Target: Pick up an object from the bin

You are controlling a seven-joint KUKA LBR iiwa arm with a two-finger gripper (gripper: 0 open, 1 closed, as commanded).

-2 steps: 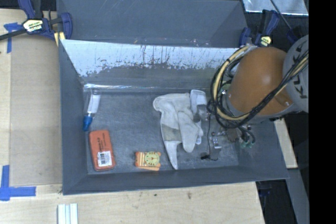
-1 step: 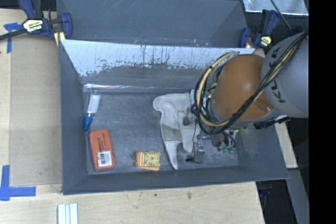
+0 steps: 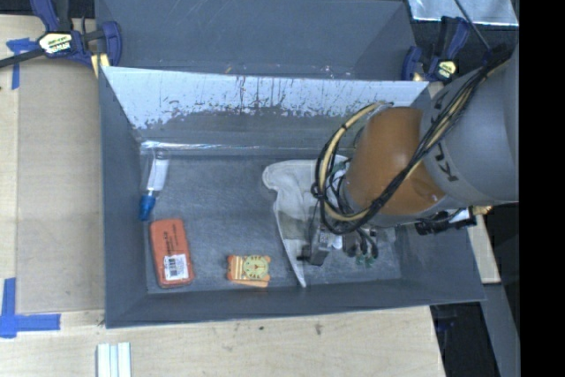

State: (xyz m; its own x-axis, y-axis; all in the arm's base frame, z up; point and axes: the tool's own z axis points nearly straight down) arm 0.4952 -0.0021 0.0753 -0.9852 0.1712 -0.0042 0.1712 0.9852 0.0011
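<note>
Four loose things are lying on the floor of the grey metal bin, and the arm is reaching in from the right edge of the frame. Its orange-brown wrist cover and looped yellow and black cables are hanging over the right half of the bin floor. The end effector is sitting low in the lower centre-right of the bin, its dark tip overlapping the right edge of a crumpled white sheet. The sheet may be cloth or thin plastic; which one cannot be told. It is lying at the centre of the floor, broad at its upper end and narrowing to a point towards the lower wall, with its right side running under the wrist and cables. How far the end effector is opening cannot be told, since the wrist cover and cables are hiding most of it, and nothing is showing as gripped. Whether the tip is touching the sheet or hovering just above it also cannot be told. Well apart from it, in the lower left of the floor, an orange rectangular packet with a white barcode label is lying flat. A small yellow-and-orange packet is resting between that packet and the sheet's pointed end, near the lower wall. A clear tube with a blue cap is lying along the left wall, just above the orange packet.
</note>
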